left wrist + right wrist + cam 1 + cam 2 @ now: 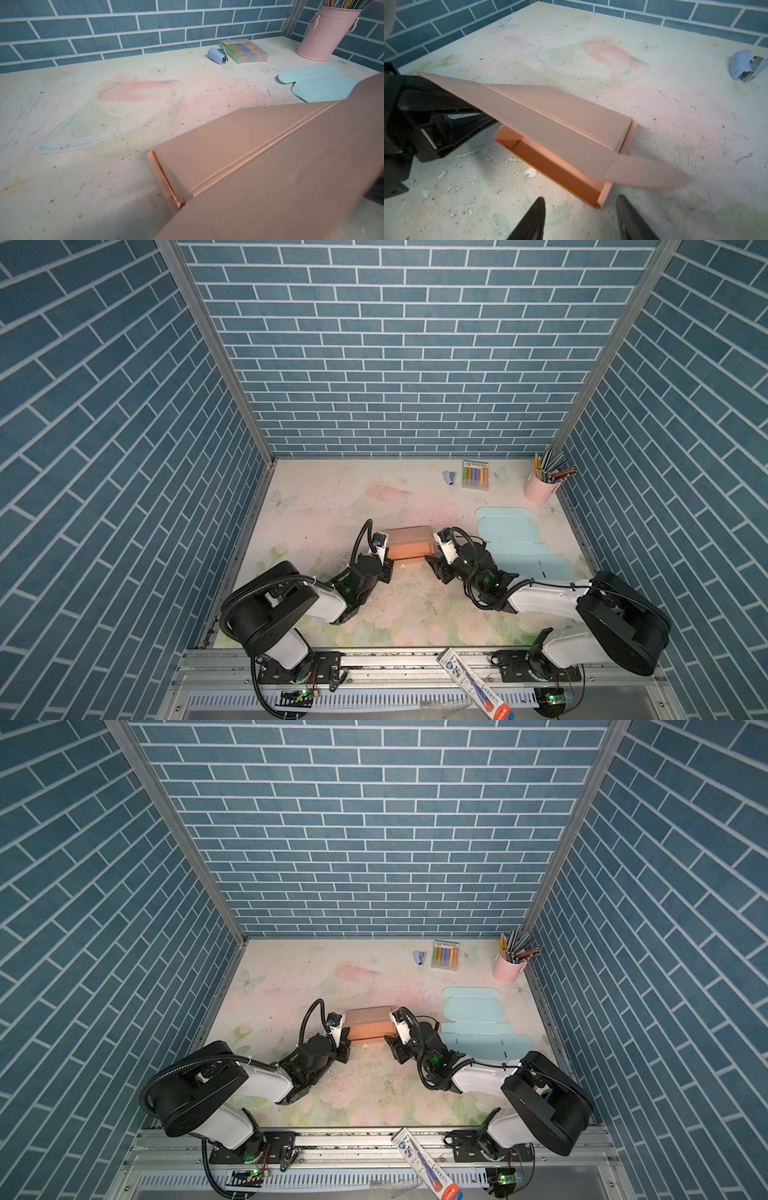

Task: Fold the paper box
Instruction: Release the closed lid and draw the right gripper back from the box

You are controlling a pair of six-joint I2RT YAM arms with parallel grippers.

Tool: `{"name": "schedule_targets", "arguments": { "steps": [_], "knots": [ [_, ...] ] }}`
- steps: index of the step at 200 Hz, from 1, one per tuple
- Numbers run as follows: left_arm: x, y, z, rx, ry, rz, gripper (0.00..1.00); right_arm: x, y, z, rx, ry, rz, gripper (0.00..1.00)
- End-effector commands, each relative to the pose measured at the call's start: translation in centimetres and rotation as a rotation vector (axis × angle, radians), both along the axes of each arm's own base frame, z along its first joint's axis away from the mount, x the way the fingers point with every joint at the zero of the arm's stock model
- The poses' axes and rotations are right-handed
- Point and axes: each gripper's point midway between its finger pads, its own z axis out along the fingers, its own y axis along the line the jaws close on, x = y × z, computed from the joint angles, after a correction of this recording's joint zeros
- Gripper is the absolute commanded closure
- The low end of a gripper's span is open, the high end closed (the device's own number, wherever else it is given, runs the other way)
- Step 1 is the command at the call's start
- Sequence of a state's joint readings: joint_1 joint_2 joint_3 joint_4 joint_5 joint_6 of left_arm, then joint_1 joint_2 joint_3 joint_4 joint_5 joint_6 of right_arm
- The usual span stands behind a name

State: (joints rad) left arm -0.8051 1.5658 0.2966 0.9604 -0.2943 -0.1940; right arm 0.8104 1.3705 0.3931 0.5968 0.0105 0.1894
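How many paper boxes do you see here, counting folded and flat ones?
2. An orange box, partly folded, stands in the middle of both top views. A flat blue box lies to its right, near the pink cup. More flat sheets may hide under it.

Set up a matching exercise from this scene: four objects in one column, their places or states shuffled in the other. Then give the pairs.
Things:
1. orange paper box
2. light blue cardboard
3. pink bucket
4. stapler

Places or states:
A. stands in the far right corner, full of pencils
B. lies flat and unfolded
C. in the middle, lid half raised
D. right beside the marker pack

Pairs: 1-C, 2-B, 3-A, 4-D
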Motion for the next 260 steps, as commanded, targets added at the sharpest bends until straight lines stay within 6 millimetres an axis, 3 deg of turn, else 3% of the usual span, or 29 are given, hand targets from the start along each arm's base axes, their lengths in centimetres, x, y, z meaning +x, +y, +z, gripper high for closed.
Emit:
{"name": "schedule_targets", "arguments": {
  "steps": [1, 27, 48, 92, 119, 144, 173, 217, 260],
  "knots": [
    [-0.5, 0.1, -1.6, 0.038, 0.055, -0.003, 1.00, -0.6, -0.4, 1.4, 0.123, 0.030, 0.000, 0.41],
    [-0.4, 0.1, -1.8, 0.036, 0.059, 0.003, 1.00, -3.9, 1.6, 3.8, 0.192, -0.005, 0.222, 0.42],
    [-0.4, 0.1, -2.0, 0.039, 0.061, 0.000, 1.00, -5.1, 2.4, 6.3, 0.210, -0.034, 0.266, 0.43],
    [-0.2, -0.4, -2.0, 0.047, 0.065, -0.011, 1.00, -4.0, 0.7, 14.1, 0.299, -0.161, 0.095, 0.43],
    [0.0, -0.8, -1.8, 0.049, 0.064, -0.023, 1.00, -1.2, 1.4, 15.7, 0.205, -0.085, 0.003, 0.42],
    [0.0, -0.8, -1.5, 0.039, 0.058, -0.022, 1.00, 2.2, 2.8, 14.4, 0.114, 0.015, -0.056, 0.44],
    [-0.3, -1.0, -1.7, 0.051, 0.061, -0.031, 1.00, 4.3, 4.4, 11.2, 0.052, 0.088, -0.056, 0.45],
    [-0.8, -1.5, -1.9, 0.065, 0.060, -0.055, 0.99, 4.9, 5.2, 5.1, -0.060, 0.210, -0.054, 0.46],
    [-1.7, -1.1, -1.5, 0.056, 0.075, -0.056, 0.93, 5.0, 5.3, 2.5, -0.098, 0.272, -0.057, 0.47]
  ]
}}
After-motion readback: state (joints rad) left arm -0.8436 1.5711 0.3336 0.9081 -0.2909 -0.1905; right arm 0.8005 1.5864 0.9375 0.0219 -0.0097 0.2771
